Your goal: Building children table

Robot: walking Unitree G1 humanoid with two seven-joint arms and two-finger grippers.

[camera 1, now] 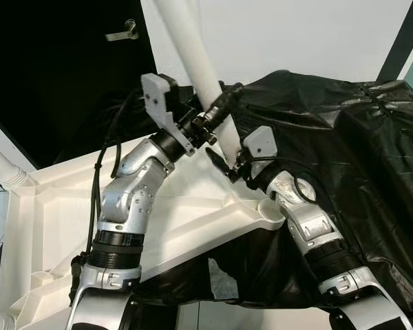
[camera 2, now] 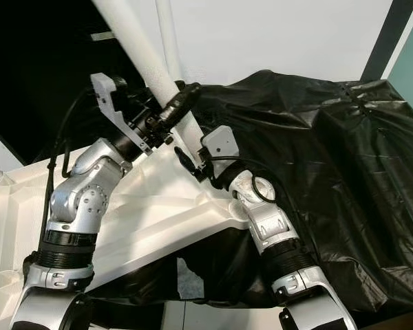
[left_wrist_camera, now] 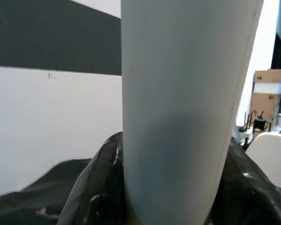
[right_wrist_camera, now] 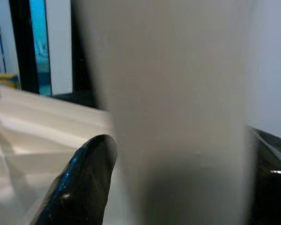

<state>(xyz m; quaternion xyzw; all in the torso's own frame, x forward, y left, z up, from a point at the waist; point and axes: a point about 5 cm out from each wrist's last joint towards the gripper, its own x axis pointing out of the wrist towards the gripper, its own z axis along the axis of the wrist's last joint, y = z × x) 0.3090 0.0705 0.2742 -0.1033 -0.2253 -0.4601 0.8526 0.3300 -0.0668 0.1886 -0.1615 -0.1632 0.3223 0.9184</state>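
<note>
Up close, both wrist views show my fingers [left_wrist_camera: 96, 187] flanking the white table leg [camera 1: 199, 69], left gripper [camera 1: 220, 103] clamped round it higher up and right gripper [camera 1: 224, 165] open around it just below; the head views add that the leg leans up and away from the corner of the upturned white tabletop [camera 1: 69, 206]. Past my right gripper the tabletop's edge ends on a black plastic sheet [camera 1: 351, 144], wide room there, while a dark door [camera 1: 55, 69] and white wall [camera 1: 296, 34] stand beyond my left gripper.
</note>
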